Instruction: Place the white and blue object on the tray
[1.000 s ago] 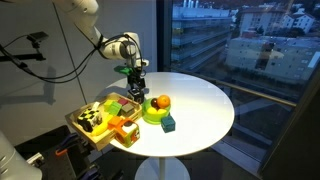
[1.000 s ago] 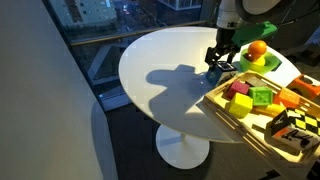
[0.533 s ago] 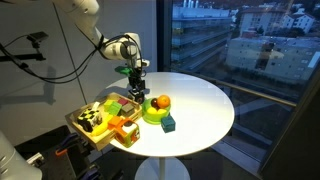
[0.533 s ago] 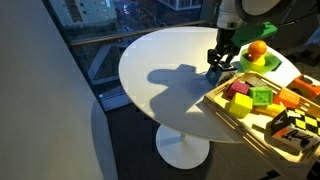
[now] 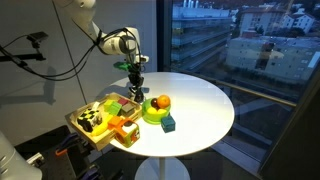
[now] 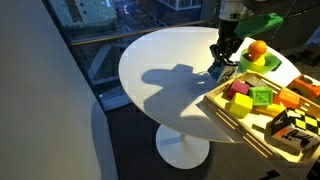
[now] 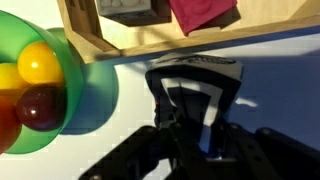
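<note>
The white and blue object (image 7: 200,72) lies on the round white table (image 5: 205,100), just outside the wooden tray (image 5: 78,122) (image 6: 222,112) (image 7: 150,42). My gripper (image 5: 137,91) (image 6: 217,68) (image 7: 192,108) points straight down over it. In the wrist view its two dark fingers are closing around the object, but it is not yet shut on the object. In the first exterior view the fingers hide most of the object; in the second, much of it (image 6: 213,74) shows below the tips.
A green bowl (image 5: 155,113) (image 6: 262,62) (image 7: 95,95) holding fruit stands right beside the gripper. A dark green block (image 5: 169,124) lies in front of it. Several coloured blocks and a chequered piece (image 5: 90,119) fill the tray. The table's rim is close.
The fingers are closing in on the white and blue object. The arm has barely moved, and the object still rests on the table.
</note>
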Motion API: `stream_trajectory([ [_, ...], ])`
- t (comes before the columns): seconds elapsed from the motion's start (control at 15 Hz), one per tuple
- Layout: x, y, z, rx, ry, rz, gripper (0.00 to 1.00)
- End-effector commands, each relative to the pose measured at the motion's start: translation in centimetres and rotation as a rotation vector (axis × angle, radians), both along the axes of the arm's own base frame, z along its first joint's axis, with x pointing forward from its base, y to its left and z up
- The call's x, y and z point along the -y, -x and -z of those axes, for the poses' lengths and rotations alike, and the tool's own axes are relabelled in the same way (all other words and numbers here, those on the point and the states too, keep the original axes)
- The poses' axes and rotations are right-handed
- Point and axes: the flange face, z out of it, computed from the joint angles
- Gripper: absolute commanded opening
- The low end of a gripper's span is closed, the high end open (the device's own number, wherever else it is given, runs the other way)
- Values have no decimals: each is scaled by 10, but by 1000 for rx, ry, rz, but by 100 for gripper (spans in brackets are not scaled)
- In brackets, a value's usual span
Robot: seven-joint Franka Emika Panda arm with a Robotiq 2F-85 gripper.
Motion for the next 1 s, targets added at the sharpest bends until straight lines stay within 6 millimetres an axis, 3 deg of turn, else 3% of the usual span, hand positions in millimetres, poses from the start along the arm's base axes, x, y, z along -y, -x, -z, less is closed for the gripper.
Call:
stream_trajectory([
  [0.0, 0, 7, -33, 9, 6, 11, 7],
  [0.47, 8, 31, -74, 28, 9, 3, 7],
  [0.93, 41, 61, -87, 39, 22, 30, 7],
])
